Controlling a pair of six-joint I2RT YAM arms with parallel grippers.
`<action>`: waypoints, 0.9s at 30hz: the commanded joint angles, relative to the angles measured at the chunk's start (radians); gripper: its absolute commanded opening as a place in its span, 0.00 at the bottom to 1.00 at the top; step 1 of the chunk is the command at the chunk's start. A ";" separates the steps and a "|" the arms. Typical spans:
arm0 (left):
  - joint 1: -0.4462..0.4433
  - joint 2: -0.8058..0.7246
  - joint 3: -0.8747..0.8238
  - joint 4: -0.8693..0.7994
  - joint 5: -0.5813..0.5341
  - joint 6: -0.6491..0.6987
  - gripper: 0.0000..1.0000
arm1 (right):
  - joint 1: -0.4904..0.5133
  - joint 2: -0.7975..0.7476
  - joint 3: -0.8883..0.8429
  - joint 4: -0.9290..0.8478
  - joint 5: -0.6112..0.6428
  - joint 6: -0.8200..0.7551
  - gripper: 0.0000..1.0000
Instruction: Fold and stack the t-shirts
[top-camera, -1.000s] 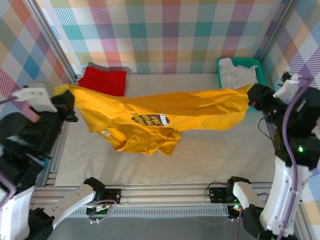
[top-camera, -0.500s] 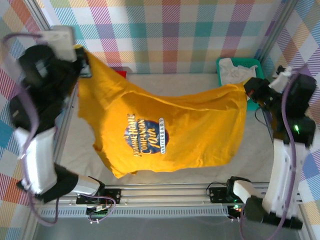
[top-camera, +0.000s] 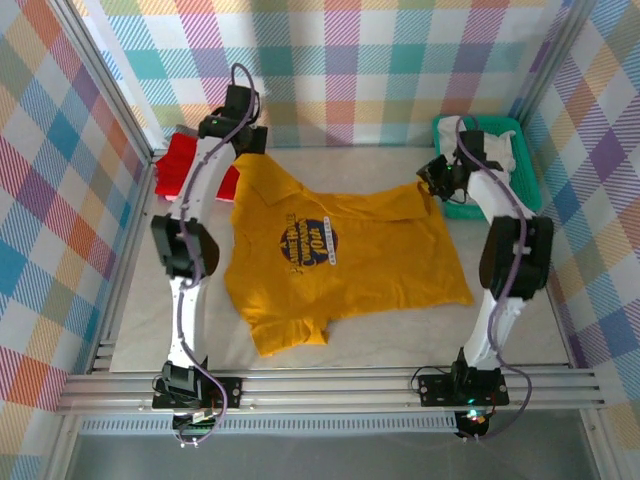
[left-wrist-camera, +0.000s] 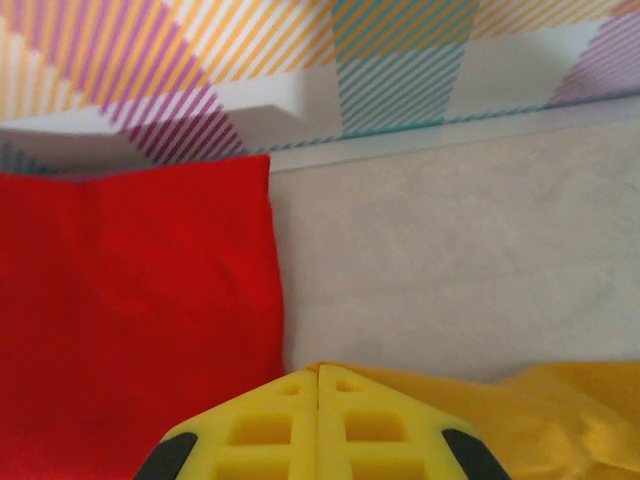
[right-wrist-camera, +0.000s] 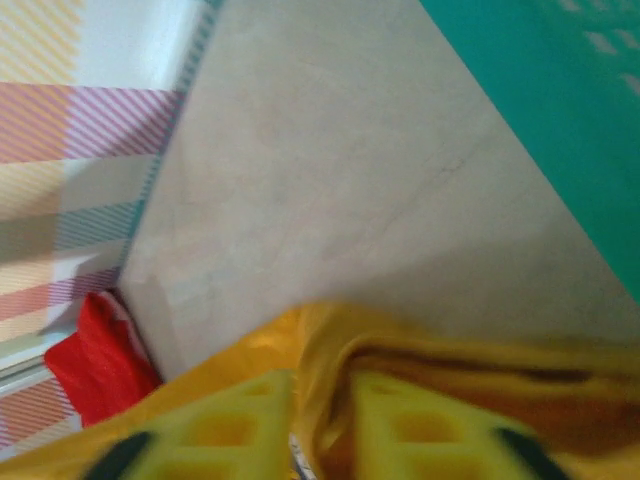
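Left hand has its fingers pressed flat together with yellow cloth coming out right at the tips, so I'd say it's pinching the mustard shirt at its 11 o'clock corner. The right hand is nearly closed with a fold of that shirt clearly caught between its fingers, over at the 1 o'clock corner. Big change from half a second ago: the shirt was hanging in the air between both arms, stretched out like a banner, and now it's being laid down on the table, top corners still held up, logo up, mostly flat but with the hem at 7 o'clock a bit bunched. The red shirt sits at 10 o'clock, the off-white shirt is in the teal basket at 2 o'clock. So the spread-out looks nearly done; I reckon folding comes next, nothing's folded on this one yet.
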 joint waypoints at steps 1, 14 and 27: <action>0.057 0.138 0.326 -0.004 0.105 -0.031 0.59 | 0.006 0.036 0.184 0.110 -0.069 0.103 0.36; 0.001 -0.692 -0.921 0.419 0.193 -0.275 0.91 | 0.146 -0.406 -0.164 0.056 0.088 -0.299 0.52; -0.110 -0.917 -1.692 0.362 0.249 -0.545 0.86 | 0.186 -0.478 -0.476 -0.145 0.237 -0.378 0.47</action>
